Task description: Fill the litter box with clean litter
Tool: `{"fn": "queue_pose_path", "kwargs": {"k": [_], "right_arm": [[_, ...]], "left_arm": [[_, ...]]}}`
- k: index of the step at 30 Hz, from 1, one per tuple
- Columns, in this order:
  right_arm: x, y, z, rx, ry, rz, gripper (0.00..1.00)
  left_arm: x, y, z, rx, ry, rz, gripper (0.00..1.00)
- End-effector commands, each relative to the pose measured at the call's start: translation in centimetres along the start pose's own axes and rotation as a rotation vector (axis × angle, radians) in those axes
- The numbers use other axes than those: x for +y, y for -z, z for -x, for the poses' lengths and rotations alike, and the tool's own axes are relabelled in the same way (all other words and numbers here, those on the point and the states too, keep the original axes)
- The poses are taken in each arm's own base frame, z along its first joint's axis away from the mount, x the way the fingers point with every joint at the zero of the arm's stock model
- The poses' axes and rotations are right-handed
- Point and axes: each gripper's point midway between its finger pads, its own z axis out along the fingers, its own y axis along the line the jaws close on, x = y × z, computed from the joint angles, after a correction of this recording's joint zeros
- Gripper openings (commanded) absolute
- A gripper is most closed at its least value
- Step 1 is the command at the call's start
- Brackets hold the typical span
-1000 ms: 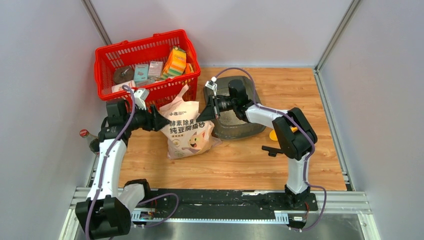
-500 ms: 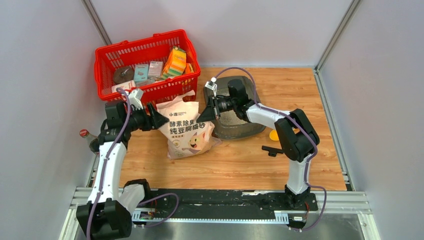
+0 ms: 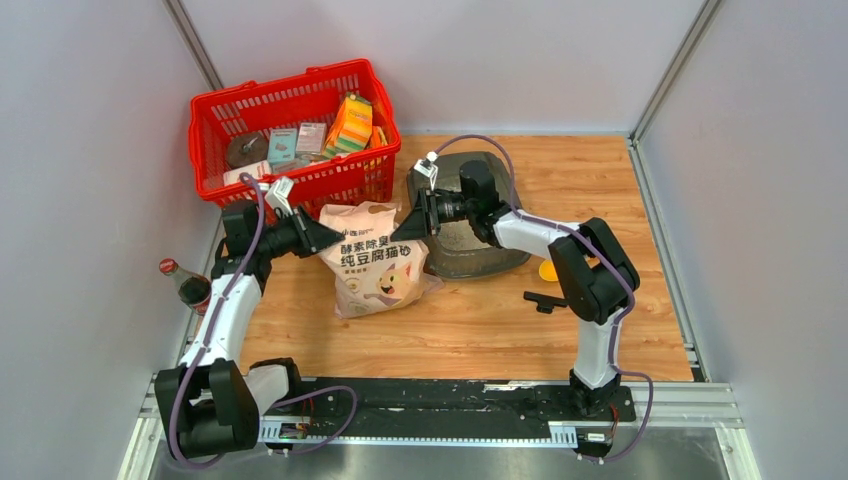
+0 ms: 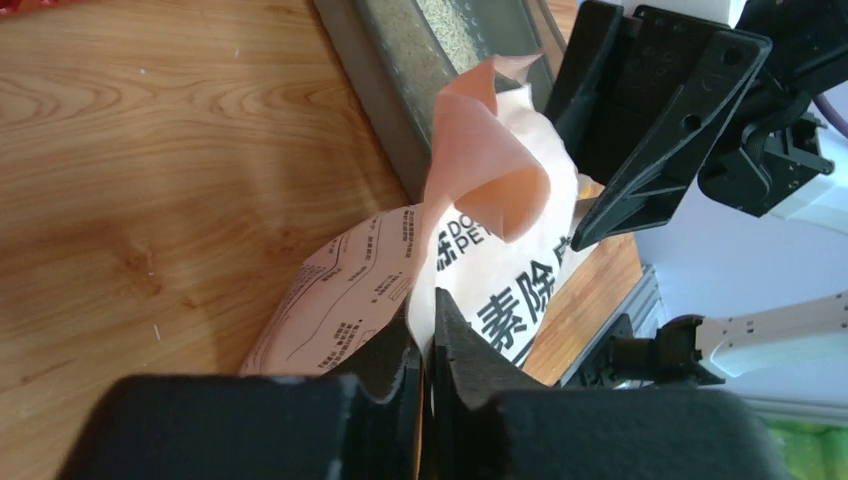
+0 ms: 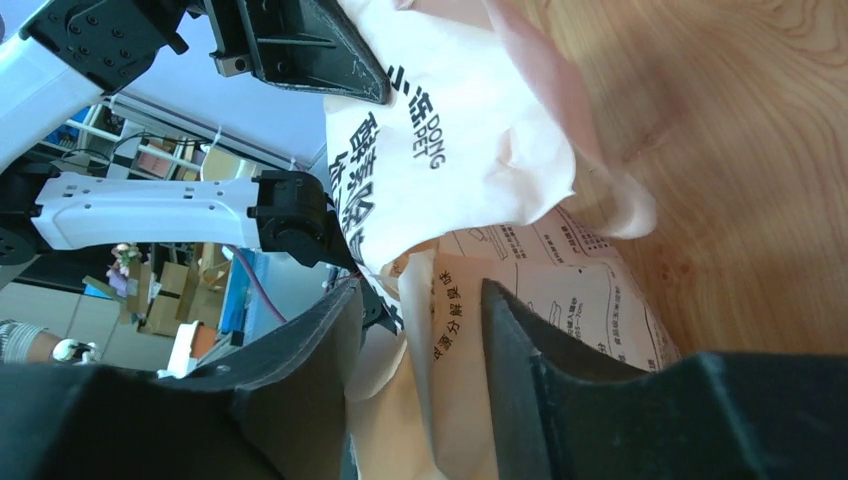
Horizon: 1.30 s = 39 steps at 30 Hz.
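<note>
The beige paper bag (image 3: 376,262) printed with a cartoon cat stands on the wooden table between my two grippers. My left gripper (image 3: 333,239) is shut on the bag's upper left edge, and the paper is pinched flat between its fingers (image 4: 427,318). At the bag's right edge my right gripper (image 3: 397,233) is open; a fold of paper hangs loose between its spread fingers (image 5: 422,295). The dark grey litter box (image 3: 472,262) sits just right of the bag, partly under the right arm. Clean litter (image 4: 442,26) shows inside it behind its wall (image 4: 385,90).
A red mesh basket (image 3: 209,150) with several packages stands behind the bag at the back left. A cola bottle (image 3: 186,284) lies by the left wall. A yellow scoop (image 3: 547,270) and a small black part (image 3: 540,298) lie right of the litter box.
My left gripper moved right onto the bag's top edge and shut on it. My right gripper opened and let go of the bag's right edge. The bag's top sank lower.
</note>
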Motion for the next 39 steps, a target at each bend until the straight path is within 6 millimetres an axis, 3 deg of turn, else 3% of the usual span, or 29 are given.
{"fn": "queue_pose_path", "kwargs": {"k": [1,9,17,20,24,25,26,28,30,32,34,35,39], "right_arm": [[1.2,-0.5,1.6,-0.070,0.039,0.021,0.52],[1.9,-2.2,1.4,-0.083,0.036,0.052,0.55],[1.1,-2.1,0.1,-0.091,0.012,-0.009,0.54],[1.0,-2.0,0.1,-0.085,0.009,-0.011,0.47],[1.3,-1.8,0.1,-0.071,-0.015,-0.002,0.16],[1.5,-1.6,0.2,-0.071,-0.018,0.004,0.12],[1.6,-1.3,0.3,-0.070,-0.023,0.008,0.09],[2.2,-0.8,0.5,-0.056,-0.033,0.034,0.03],[2.6,-0.3,0.7,-0.038,-0.055,0.058,0.00],[2.9,0.3,1.4,-0.041,-0.101,0.069,0.00],[3.9,0.6,1.7,-0.003,-0.115,0.112,0.00],[3.7,0.9,1.9,0.010,-0.135,0.116,0.00],[4.4,2.0,2.1,0.096,-0.255,0.166,0.00]], "left_arm": [[-1.3,0.1,0.7,-0.032,-0.036,-0.063,0.08],[-1.3,0.8,1.2,-0.078,-0.008,-0.012,0.01],[-1.5,0.9,2.3,-0.110,0.000,-0.020,0.00],[-1.4,0.7,2.4,-0.113,0.015,-0.023,0.00],[-1.0,0.6,2.5,-0.119,0.024,-0.015,0.01],[-0.9,0.5,2.5,-0.119,0.040,-0.012,0.05],[-0.8,0.4,2.3,-0.112,0.057,-0.014,0.27],[-0.9,0.2,2.6,-0.118,0.069,-0.023,0.43],[-0.8,0.1,2.5,-0.108,0.090,-0.019,0.34],[-0.1,0.4,1.1,-0.049,0.129,0.020,0.09],[-0.1,0.9,0.4,-0.010,0.129,0.036,0.03],[0.1,1.2,-1.0,0.038,0.180,0.060,0.00],[-0.4,1.8,-2.3,0.114,0.251,0.067,0.00]]}}
